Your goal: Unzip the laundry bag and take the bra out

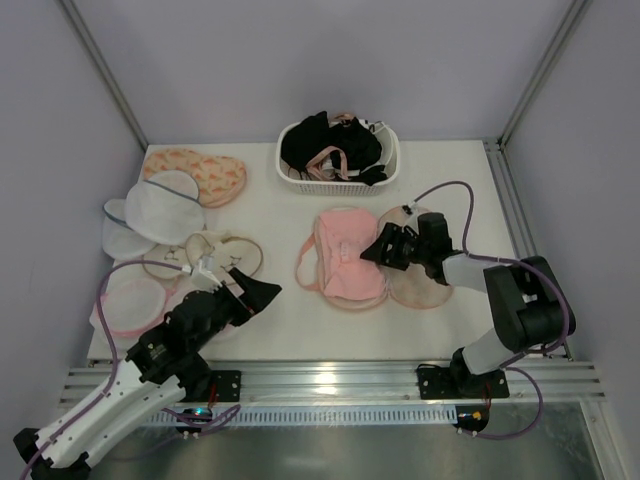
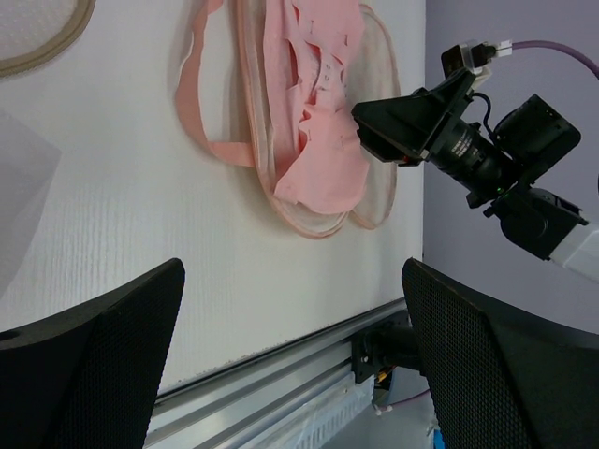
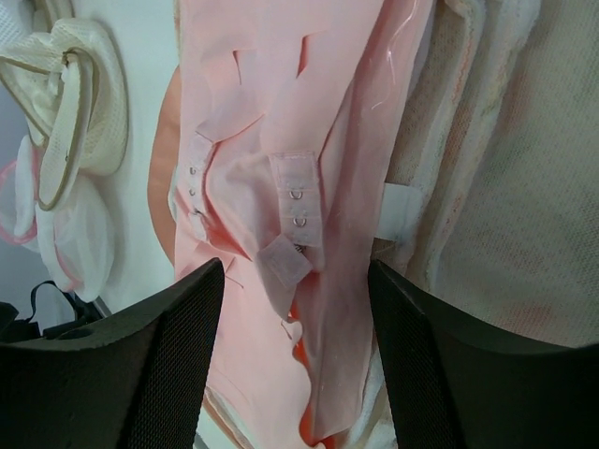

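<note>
The peach laundry bag (image 1: 424,284) lies unzipped and spread flat right of centre, its pale lining (image 3: 524,187) facing up. The light pink bra (image 1: 346,256) rests on the bag's left half, with its hook band (image 3: 298,201) folded over the top. My right gripper (image 1: 384,248) hovers low at the bra's right edge. It is open, with its fingers either side of the pink fabric (image 3: 296,269) and gaps showing. My left gripper (image 1: 257,294) is wide open over bare table (image 2: 292,281), left of the bra (image 2: 323,140).
A white basket (image 1: 392,165) of black garments stands at the back centre. A second peach bag (image 1: 200,172), white mesh bags (image 1: 158,208) and cream round bags (image 1: 222,256) crowd the left side. The metal rail (image 1: 330,380) runs along the near edge.
</note>
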`<state>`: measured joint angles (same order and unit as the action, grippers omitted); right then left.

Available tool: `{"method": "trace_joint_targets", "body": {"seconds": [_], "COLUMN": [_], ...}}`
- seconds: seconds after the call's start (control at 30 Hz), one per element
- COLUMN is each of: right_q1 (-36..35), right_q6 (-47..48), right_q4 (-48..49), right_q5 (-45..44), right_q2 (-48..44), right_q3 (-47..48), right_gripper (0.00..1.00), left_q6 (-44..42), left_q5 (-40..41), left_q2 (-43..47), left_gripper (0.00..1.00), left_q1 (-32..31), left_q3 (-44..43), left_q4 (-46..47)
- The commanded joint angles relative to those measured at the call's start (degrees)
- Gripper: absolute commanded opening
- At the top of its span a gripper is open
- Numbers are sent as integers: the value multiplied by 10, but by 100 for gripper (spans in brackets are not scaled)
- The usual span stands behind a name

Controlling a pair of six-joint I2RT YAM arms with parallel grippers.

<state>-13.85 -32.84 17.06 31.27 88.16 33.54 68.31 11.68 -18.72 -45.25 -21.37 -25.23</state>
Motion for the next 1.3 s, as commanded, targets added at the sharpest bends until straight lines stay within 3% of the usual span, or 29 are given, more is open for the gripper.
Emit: {"method": "trace_joint_targets", "body": {"seconds": [0.0, 0.13, 0.3, 0.4, 0.63, 0.7, 0.9, 0.93, 0.97, 1.07, 1.17, 1.2, 1.27], "right_q1": [1, 1, -1, -7, -15, -21, -33, -36, -37, -47, -55, -57, -58], "right_q6": [12, -18, -62, -72, -72, -68, -64, -64, -64, -67, -74, -76, -80], "right_q4": [24, 109, 202, 221, 217, 211, 202, 199, 198, 193, 193, 193, 199], "right_q5": [5, 67, 136, 151, 167, 168, 166, 165, 164, 152, 148, 147, 151], "right_q2": [17, 43, 64, 67, 85, 85, 96, 98, 101, 112, 125, 127, 131], "right_q3": [17, 3, -8, -10, 7, 11, 22, 28, 30, 42, 56, 63, 66], "right_gripper": [66, 59, 44, 30, 8, 8, 24, 29, 41, 42, 25, 11, 4], "left_q6": [-7, -6, -3, -1, 3, 3, 4, 4, 4, 5, 6, 6, 6], "left_q5": [15, 12, 11, 10, 7, 7, 8, 8, 8, 7, 9, 9, 11], "left_q2": [11, 9, 8, 10, 10, 11, 15, 15, 15, 16, 19, 23, 25], "left_gripper": [99, 99, 99, 99, 99, 99, 100, 99, 99, 99, 99, 99, 100], "left_q1": [2, 3, 3, 2, 2, 2, 2, 2, 2, 2, 2, 2, 3], "left_q3": [-9, -9, -9, -5, 2, 2, 4, 4, 4, 5, 5, 5, 5], "left_q4": [-6, -5, -5, -3, 3, 3, 1, 1, 1, 0, -4, -6, -9]}}
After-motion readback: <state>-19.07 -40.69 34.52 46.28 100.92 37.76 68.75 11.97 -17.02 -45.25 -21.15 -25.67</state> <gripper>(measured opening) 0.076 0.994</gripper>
